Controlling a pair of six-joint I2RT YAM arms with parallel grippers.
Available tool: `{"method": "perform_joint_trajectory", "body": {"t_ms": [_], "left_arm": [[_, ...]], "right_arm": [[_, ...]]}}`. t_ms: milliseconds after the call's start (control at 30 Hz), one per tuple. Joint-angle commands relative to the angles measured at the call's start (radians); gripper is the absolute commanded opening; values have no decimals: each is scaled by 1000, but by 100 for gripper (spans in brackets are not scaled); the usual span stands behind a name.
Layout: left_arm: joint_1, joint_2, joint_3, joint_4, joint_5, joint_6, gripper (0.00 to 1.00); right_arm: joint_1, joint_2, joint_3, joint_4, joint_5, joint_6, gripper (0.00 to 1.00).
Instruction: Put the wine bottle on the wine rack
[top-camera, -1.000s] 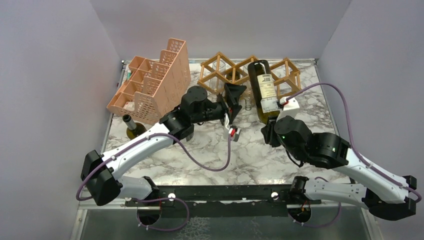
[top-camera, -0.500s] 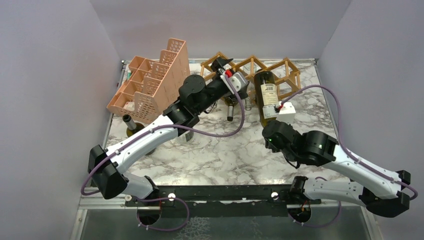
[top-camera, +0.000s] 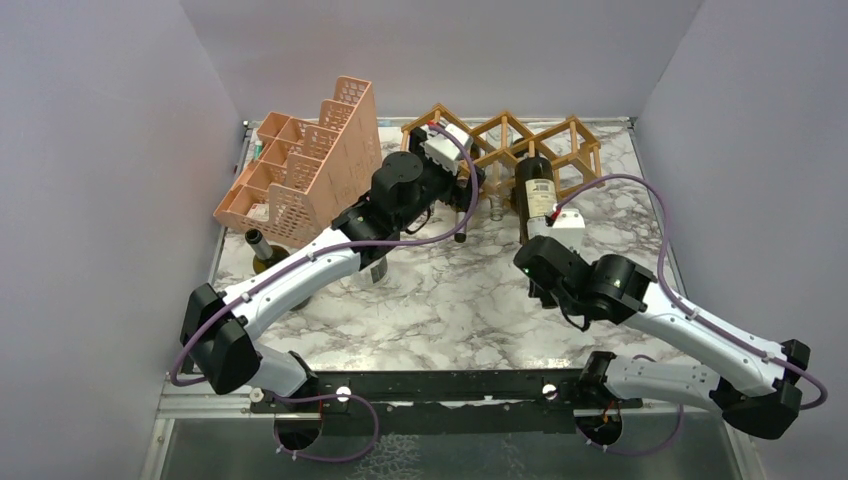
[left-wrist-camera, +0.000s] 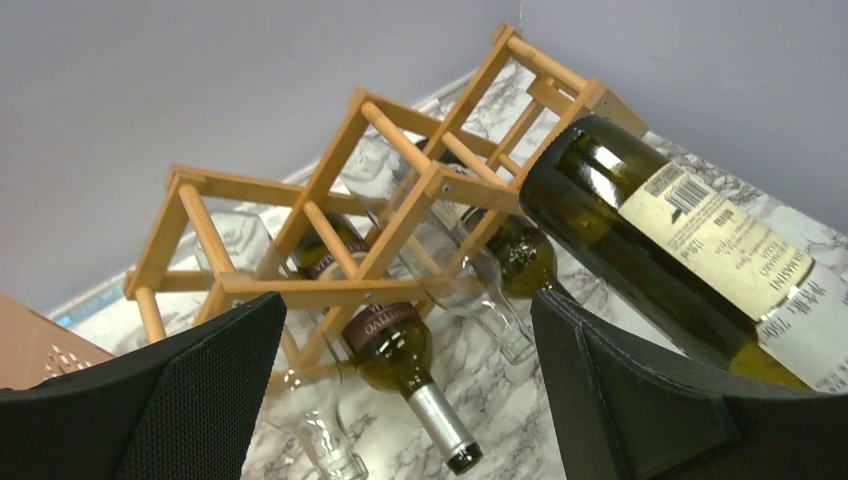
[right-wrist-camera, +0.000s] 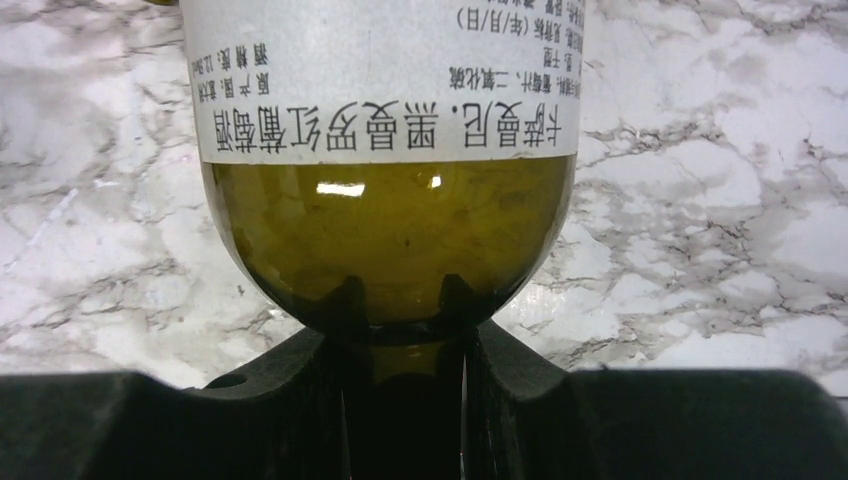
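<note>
here's the room: a plain back wall (top-camera: 440, 50), pale lavender-grey, meets a left wall (top-camera: 90, 200) and a right wall (top-camera: 760, 150) of the same shade, closing in three sides. below them, a table (top-camera: 460, 310) topped in white marble with grey veins, silver trim along its edges. a black rail (top-camera: 440, 385) runs across the near edge. the light is soft and even, the shadows faint.
</note>
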Motion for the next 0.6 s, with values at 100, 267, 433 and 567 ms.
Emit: {"method": "perform_joint_trajectory", "body": {"t_ms": [100, 267, 433, 567], "left_arm": [[8, -31, -21, -76, -31, -99, 99], [9, -43, -44, -88, -40, -93, 99], [10, -46, -50, -93, -40, -89, 99], [10, -57, -53, -100, -31, -90, 99]], "right_arm": [[-171, -1, -26, 112, -56, -70, 1], [-186, -18, -52, 84, -61, -34, 1], [-196, -35, -85, 92, -67, -7, 1], [-215, -20, -91, 79, -55, -1, 1]]}}
